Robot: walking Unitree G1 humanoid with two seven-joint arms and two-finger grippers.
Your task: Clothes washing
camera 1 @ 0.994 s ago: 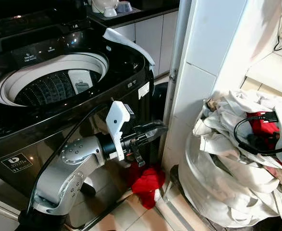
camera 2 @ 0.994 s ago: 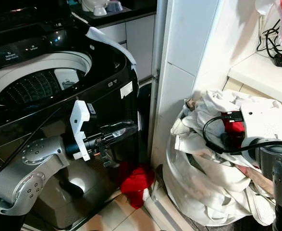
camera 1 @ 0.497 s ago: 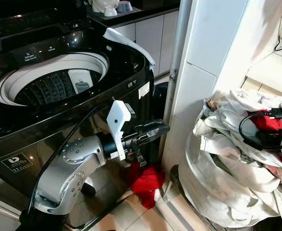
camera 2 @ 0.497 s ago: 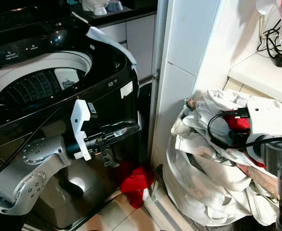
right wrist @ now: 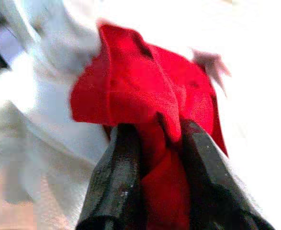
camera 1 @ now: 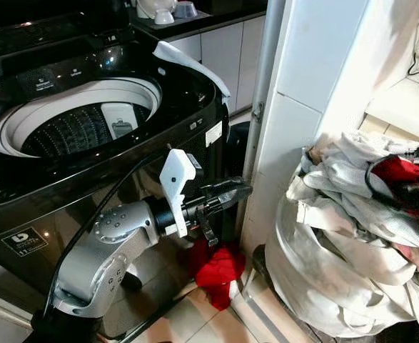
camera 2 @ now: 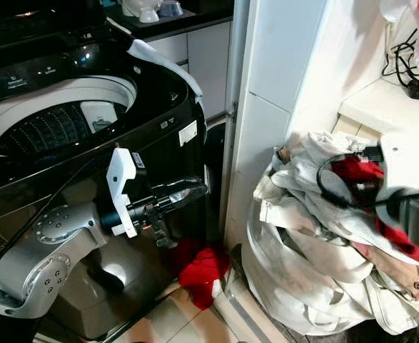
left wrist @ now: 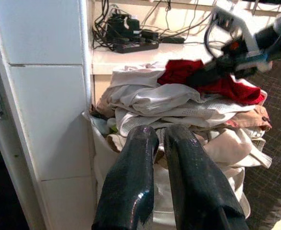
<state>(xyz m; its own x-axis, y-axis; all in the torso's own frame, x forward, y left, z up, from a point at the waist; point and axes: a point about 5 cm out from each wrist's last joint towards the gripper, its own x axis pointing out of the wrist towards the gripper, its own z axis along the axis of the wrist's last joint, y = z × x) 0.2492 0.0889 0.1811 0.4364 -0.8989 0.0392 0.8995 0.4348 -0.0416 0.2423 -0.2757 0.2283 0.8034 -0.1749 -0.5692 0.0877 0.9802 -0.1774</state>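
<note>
Red cloth, a garment (right wrist: 145, 110) bunched at the top of the heap, sits pinched between the right gripper (right wrist: 154, 158)'s two black fingers (right wrist: 116, 177), which have closed on a fold of it; the wrist picture is blurred, so how deep the fold goes is hard to judge. In the head views this red garment lies at the right edge of the frame, on top of a pile of white and beige laundry (camera 1: 352, 214) spilling over a pale basket (camera 1: 295, 250) in the lower right. Taking the topmost piece makes sense: nothing weighs it down, so it should lift free without dragging the rest.

Left gripper (camera 1: 227, 193) hangs at mid-frame beside the machine's dark front, its fingers (left wrist: 130, 187) close together with a thin gap and holding nothing, probably kept out of the way.

Another red garment (camera 1: 220, 271) lies on the floor at lower centre, between the machine and the basket. Washing machine (camera 1: 88, 100) fills the upper left, lid up, drum (camera 1: 73, 132) open and ready to receive clothes.
</note>
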